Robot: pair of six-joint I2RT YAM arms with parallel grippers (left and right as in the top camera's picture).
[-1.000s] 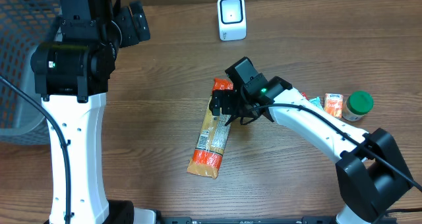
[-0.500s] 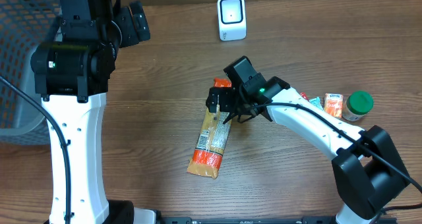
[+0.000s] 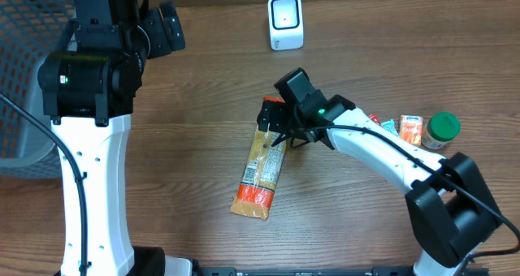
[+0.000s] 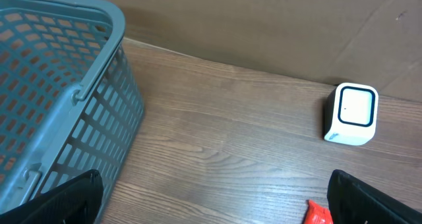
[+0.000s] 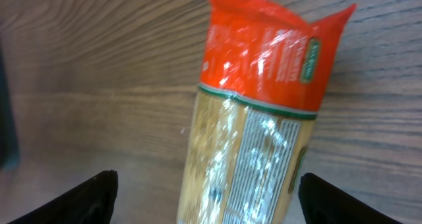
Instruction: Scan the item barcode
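I have the long packet (image 3: 260,169) lying flat near the middle of the surface (image 3: 195,81). It is orange at both ends, with a printed label along its clear middle. My right jaws stand wide open over its far orange end and grip nothing. From the right wrist, the packet (image 5: 260,112) runs between the 2 dark fingertips at the lower corners. From overhead, the right arm (image 3: 382,150) hides part of that end. The white scanner (image 3: 285,22) stands upright well apart from the packet, toward the far edge. Beside the right arm sit a green-lidded jar (image 3: 444,128) and a small orange carton (image 3: 411,130), just beside each other. My left jaws are fully open and empty, near the blue-grey basket (image 4: 59,99) at the left.
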